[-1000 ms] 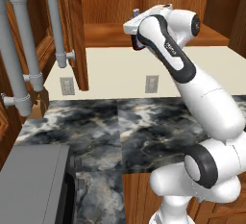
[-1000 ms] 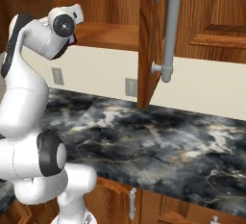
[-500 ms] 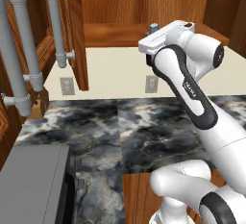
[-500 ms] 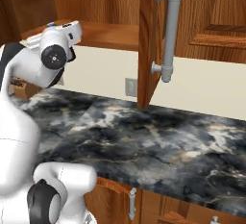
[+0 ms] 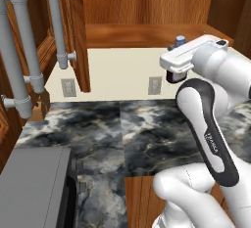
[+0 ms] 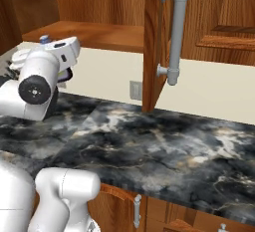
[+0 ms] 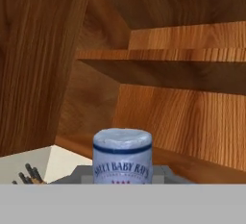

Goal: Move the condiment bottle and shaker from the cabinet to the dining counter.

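You have the cabinet open in front of you, with its floor and an upper shelf of the same red-brown wood. Below it lies the marbled wall worktop. This worktop is not the dining one, so I judge that most of the carrying is not yet done.

The open door with its grey bar handle stands just beside the arm's way out, on the right. If you swing the arm wide to that side, the bottle or the wrist may strike the door edge or the handle. If you come down too early, the base of the bottle may catch the front edge of the cabinet floor. I cannot tell whether the base is already free of that edge.

The end effector is at the mouth of the cabinet, above the worktop. It is closed narrow on the bottle, which stands upright between its fingers. The hold seems to be around the upper middle of the body, so a fast turn may tilt the bottle or let it slip.

The bottle shows a pale rounded cap with a dark blue band under it. Below the band is a light label with dark lettering. The cap rises a little above the hand.
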